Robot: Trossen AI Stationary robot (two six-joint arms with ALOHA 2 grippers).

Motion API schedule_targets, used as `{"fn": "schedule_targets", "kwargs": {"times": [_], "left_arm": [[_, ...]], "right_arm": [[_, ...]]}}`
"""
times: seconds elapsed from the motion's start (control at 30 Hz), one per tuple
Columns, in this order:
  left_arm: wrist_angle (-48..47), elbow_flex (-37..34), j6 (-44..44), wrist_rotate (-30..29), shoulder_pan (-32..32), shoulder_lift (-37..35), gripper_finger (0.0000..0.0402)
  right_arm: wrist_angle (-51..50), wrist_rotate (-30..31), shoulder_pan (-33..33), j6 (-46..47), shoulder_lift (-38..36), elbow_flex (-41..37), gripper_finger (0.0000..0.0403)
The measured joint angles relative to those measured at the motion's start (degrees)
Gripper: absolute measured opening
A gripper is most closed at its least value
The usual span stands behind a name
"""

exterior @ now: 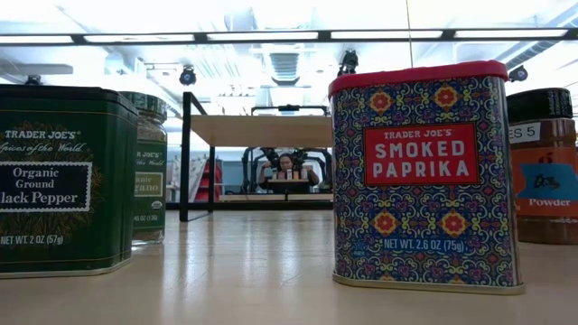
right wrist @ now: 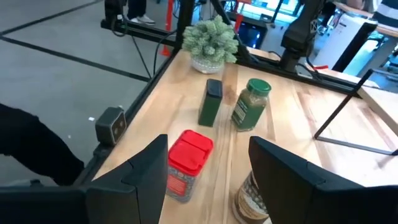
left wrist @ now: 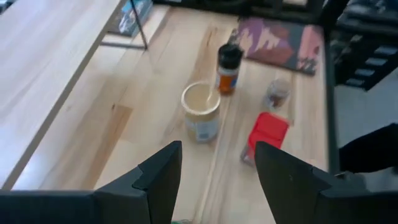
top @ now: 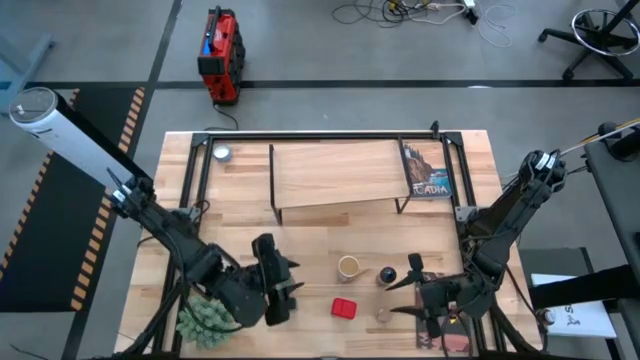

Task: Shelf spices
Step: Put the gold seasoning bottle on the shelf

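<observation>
The smoked paprika tin [top: 344,307] stands upright on the counter [top: 310,240], well in front of the shelf [top: 330,170] and between both claws. The left claw [top: 283,282] and right claw [top: 412,283] hang spread, holding nothing. It is probably light, rigid and slick-sided; pinch across its flat faces.

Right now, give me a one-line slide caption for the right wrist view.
Right gripper open and empty above the red square tin, with the dark square tin, green-lidded jar and plant ball beyond.

Six spice containers [top: 344,307], one shelf [top: 330,170], two books [top: 427,170], one plant ball [top: 205,322], two arms [top: 170,235]
</observation>
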Motion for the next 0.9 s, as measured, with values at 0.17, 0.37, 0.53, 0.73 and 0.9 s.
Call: {"fn": "schedule_targets", "kwargs": {"times": [0.17, 0.37, 0.53, 0.73, 0.9], "left_arm": [[-0.3, 0.0, -0.3, 0.3, 0.1, 1.4, 0.0192], [-0.3, -0.1, -0.1, 0.4, 0.7, 1.6, 0.0192], [0.4, -0.1, 0.9, 1.0, 2.3, 1.7, 0.0192], [5.1, -0.1, 9.2, 3.0, 4.4, 3.0, 0.0192], [7.7, -0.1, 16.1, 7.4, 8.0, 4.8, 0.0192]], "right_arm": [[0.0, -2.1, 0.0, 2.4, 0.0, -0.3, 0.0199], [0.1, -0.1, 0.1, 8.0, 0.0, -3.0, 0.0199], [0.4, 6.8, 0.1, 14.4, 0.0, -5.6, 0.0199], [0.5, 10.3, 0.1, 18.9, 0.0, -7.0, 0.0199], [0.4, 12.9, 0.1, 19.2, 0.0, -7.1, 0.0199]]}}
